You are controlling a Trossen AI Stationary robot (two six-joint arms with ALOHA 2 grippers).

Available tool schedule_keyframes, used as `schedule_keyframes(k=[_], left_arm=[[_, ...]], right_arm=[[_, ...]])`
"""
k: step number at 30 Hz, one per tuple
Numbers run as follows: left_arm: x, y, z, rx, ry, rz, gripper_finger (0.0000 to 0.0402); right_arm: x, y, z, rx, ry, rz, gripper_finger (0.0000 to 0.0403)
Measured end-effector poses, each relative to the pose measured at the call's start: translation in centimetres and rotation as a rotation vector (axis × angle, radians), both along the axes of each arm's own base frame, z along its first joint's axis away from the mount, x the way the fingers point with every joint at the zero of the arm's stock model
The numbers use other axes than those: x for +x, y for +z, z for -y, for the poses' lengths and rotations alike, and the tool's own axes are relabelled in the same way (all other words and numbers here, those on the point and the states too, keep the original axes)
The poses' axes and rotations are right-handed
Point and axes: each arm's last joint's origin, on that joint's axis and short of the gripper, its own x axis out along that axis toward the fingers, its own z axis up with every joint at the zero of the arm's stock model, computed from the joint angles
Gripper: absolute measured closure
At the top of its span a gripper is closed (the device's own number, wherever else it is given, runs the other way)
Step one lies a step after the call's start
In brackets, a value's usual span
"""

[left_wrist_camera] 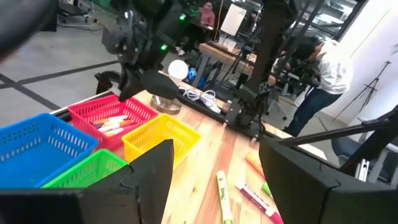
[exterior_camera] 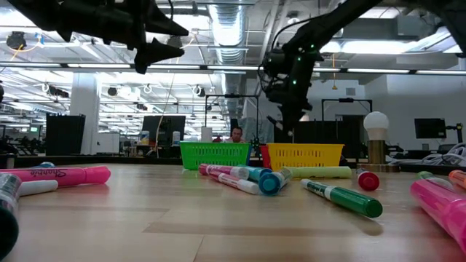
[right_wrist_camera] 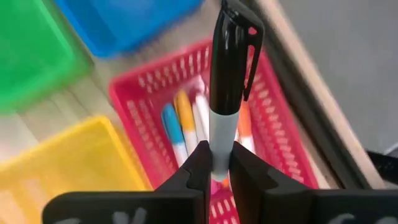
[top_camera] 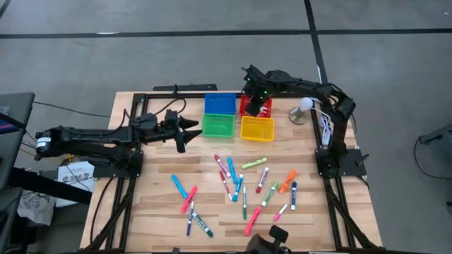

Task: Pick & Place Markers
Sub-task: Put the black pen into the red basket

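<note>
- The right gripper [right_wrist_camera: 216,163] hangs over the red bin [right_wrist_camera: 283,134] at the table's far side, its fingers clamped on a black-capped marker [right_wrist_camera: 225,81] with a pale barrel.
- A few markers already lie in that red bin; how many is hard to tell.
- The left gripper [top_camera: 188,132] hovers left of the green bin [top_camera: 217,125], fingers apart, holding nothing.
- The other markers [top_camera: 240,187] lie scattered on the table's near half.

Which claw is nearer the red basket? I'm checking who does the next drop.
Right. The right claw hangs directly over the red basket, gripping a black-capped marker. The left claw sits apart, beyond the green basket.
</note>
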Motion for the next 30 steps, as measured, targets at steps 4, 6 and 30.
schedule_keyframes(k=[4,6,30], left_arm=[[-0.1,-0.5,0.0,0.0,0.0,-0.014,0.0166],[-0.1,-0.6,0.0,-0.001,0.0,-0.016,0.0167],[-0.3,-1.2,0.1,-0.001,0.0,-0.004,0.0165]], right_arm=[[-0.1,-1.5,0.0,0.039,0.033,-0.098,0.0361],[-0.4,-1.8,0.0,0.049,0.055,-0.136,0.0362],[-0.7,-2.2,0.0,0.065,0.124,-0.175,0.0301]])
